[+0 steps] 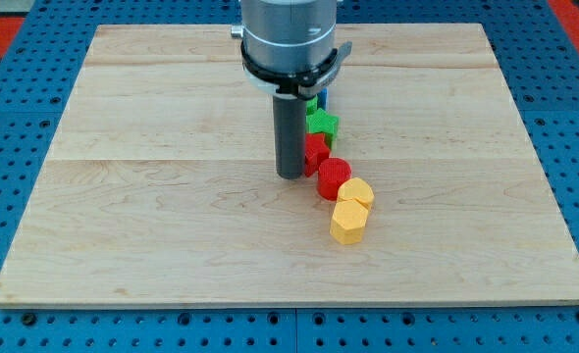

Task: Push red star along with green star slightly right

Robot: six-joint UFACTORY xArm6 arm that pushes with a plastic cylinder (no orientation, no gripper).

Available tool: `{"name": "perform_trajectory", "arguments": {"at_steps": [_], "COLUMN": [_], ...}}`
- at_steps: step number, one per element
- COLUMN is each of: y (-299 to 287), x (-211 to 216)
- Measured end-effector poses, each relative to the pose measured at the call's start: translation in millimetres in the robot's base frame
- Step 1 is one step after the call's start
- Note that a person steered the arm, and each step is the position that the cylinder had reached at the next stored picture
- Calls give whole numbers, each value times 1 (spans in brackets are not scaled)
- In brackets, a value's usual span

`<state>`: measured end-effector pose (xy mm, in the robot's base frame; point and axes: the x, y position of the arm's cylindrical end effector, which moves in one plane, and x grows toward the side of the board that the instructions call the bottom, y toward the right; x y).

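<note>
Near the middle of the wooden surface (152,147), my tip (290,176) stands down on the boards; the end effector is a plain rod, so it neither spreads nor pinches. At its 3 o'clock, touching it, sits the red star (315,154). The green star (322,123) lies at 1 o'clock, against the red one. A red cylinder (335,177) follows at 4 o'clock, then two yellow blocks (355,193) (347,223) at 5 o'clock. Something blue (327,101) peeks from behind the arm

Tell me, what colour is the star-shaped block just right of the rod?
Red. The red star shows clearly in the camera view, just below the green star.
</note>
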<state>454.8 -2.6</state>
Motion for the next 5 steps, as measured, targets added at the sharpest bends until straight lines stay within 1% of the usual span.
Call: {"name": "perform_trajectory", "arguments": {"at_steps": [1, 4, 5], "y": [-8, 100, 104], "x": [-5, -60, -69]}}
